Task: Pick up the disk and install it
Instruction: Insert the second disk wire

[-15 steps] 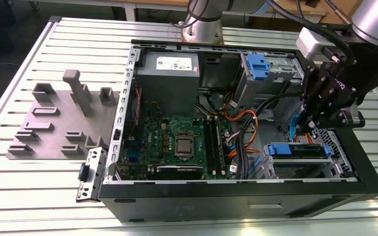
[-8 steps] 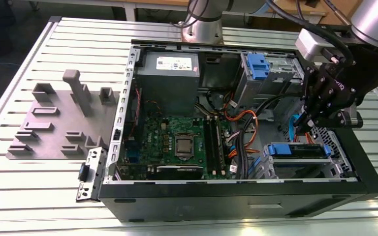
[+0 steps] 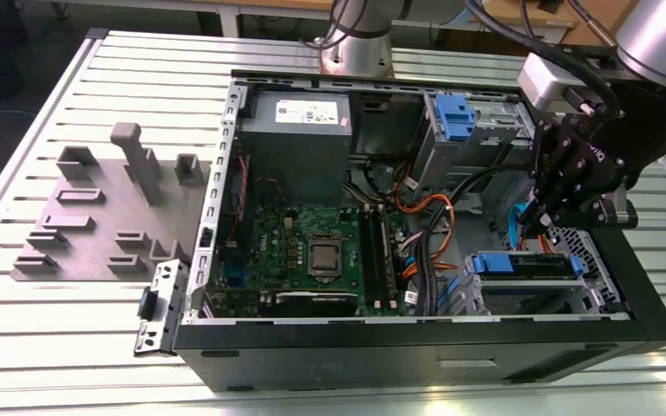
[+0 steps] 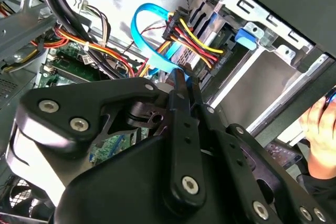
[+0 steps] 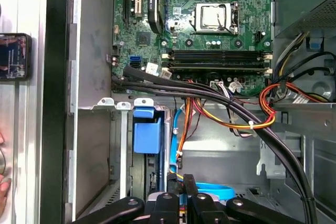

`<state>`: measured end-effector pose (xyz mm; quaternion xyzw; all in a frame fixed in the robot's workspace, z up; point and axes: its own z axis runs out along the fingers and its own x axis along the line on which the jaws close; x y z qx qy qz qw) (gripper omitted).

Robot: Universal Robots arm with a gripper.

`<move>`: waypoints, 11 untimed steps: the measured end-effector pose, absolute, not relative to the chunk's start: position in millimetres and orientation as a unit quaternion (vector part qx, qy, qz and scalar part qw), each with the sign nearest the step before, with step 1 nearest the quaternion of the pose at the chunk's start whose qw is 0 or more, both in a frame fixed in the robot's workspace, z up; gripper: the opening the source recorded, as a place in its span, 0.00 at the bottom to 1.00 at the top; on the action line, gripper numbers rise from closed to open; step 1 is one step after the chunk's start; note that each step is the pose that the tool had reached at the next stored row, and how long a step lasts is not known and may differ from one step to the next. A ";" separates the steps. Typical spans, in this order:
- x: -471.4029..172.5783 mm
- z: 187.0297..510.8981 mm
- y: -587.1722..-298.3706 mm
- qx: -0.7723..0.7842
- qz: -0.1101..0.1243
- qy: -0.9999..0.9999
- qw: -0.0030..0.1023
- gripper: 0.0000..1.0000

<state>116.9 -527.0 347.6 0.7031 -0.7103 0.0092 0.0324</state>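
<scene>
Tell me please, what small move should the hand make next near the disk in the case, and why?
Probably open the hand slowly where it hangs. In the exterior view it is just above the disk in its bay; in the second wrist view its fingers are nearly shut, a blue cable between them, so they cannot take the carrier.

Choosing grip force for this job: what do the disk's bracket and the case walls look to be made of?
The disk sits in a bright blue bracket, uniform in colour with a soft sheen, likely moulded plastic. The case wall looks like bare grey sheet metal, matt and faintly smudged, with folded tabs.
</scene>
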 end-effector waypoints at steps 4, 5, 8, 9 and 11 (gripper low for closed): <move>115.1 347.0 -532.3 0.703 0.007 -0.710 0.026 0.16; 114.4 346.9 -533.4 0.703 0.006 -0.710 0.022 0.16; 113.1 346.3 -537.4 0.703 0.002 -0.711 0.015 0.16; 113.0 346.2 -538.2 0.704 0.002 -0.710 0.015 0.16; 112.7 345.8 -539.9 0.703 0.002 -0.711 0.015 0.16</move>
